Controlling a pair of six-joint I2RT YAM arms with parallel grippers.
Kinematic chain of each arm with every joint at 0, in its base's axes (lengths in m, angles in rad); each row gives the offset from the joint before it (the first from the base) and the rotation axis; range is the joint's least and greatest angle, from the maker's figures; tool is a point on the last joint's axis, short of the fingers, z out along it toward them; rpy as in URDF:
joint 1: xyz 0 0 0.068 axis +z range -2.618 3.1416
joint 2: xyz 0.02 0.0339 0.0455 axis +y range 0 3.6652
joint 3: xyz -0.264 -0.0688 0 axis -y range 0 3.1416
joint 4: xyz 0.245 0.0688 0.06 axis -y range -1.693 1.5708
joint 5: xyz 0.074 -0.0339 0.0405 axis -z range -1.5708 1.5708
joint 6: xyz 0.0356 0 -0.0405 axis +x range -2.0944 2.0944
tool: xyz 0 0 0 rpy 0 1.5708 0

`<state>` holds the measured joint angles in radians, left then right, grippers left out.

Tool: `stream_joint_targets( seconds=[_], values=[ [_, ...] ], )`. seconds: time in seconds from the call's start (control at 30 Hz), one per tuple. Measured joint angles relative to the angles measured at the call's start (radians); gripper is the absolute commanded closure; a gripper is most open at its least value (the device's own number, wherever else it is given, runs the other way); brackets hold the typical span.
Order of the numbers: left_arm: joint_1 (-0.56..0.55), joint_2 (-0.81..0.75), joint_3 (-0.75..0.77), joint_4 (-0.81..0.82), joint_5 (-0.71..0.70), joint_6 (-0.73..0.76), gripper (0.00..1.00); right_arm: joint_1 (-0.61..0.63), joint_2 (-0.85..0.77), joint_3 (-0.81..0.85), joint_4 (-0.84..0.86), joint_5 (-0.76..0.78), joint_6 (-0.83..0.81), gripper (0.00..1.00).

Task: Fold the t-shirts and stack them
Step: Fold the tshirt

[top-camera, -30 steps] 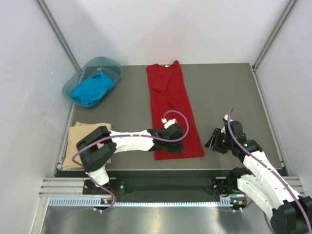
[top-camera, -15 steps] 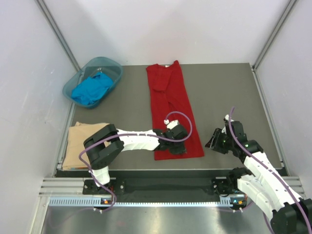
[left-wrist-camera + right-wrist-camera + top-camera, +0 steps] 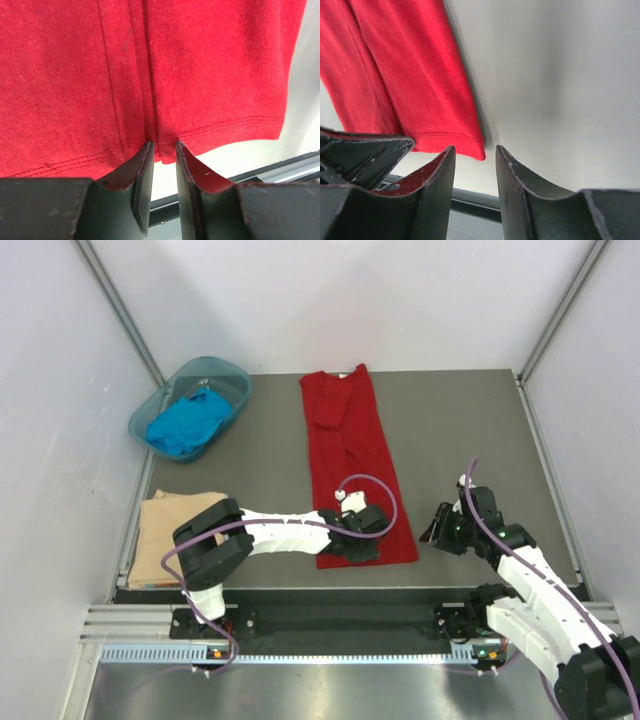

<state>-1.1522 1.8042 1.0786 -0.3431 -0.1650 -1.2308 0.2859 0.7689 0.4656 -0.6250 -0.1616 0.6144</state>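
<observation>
Top view: the red t-shirt (image 3: 352,455) is laid flat mid-counter (image 3: 470,430), narrowed to a long strip, collar at the far end, hem at the near edge. The blue t-shirt (image 3: 187,422) is crumpled in the teal basin (image 3: 243,380) at far left. The tan t-shirt (image 3: 165,535) is seen folded at near left. The left fingers (image 3: 360,546) are set low over the red one's near hem. The right fingers (image 3: 437,528) are held off to its right, apart from the cloth. Left wrist view: the left fingers (image 3: 142,172) are parted by a narrow gap, tips at the stitched hem beside the lengthwise fold line. Nothing is seen clamped. Right wrist view: the right fingers (image 3: 437,185) are parted with nothing between them. Bare counter is under them, with the shirt's near right corner just beyond. Handling, as judged: thin, limp, light knit. Sagging and unfolding are expected if it is lifted by one point. Hold is best taken at both near hem corners, all layers pinched together, then carried toward the collar.
</observation>
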Motion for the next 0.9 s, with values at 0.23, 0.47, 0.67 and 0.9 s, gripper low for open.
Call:
stream_joint_targets(
  seconds=[0.23, 0.47, 0.67, 0.9],
  values=[
    [-0.003, -0.012, -0.022, 0.018, -0.008, -0.018, 0.71, 0.000, 0.056, -0.051, 0.068, -0.028, 0.008, 0.61],
    [-0.003, -0.014, -0.027, 0.020, -0.008, -0.018, 0.82, 0.001, 0.067, -0.080, 0.088, -0.043, 0.015, 0.61],
    [-0.003, -0.013, -0.027, 0.006, -0.009, -0.019, 0.99, 0.002, 0.051, -0.080, 0.093, -0.046, 0.016, 0.61],
    [-0.003, -0.011, -0.012, -0.027, -0.014, -0.019, 1.00, 0.002, 0.049, -0.080, 0.103, -0.048, 0.016, 0.61]
  ],
)
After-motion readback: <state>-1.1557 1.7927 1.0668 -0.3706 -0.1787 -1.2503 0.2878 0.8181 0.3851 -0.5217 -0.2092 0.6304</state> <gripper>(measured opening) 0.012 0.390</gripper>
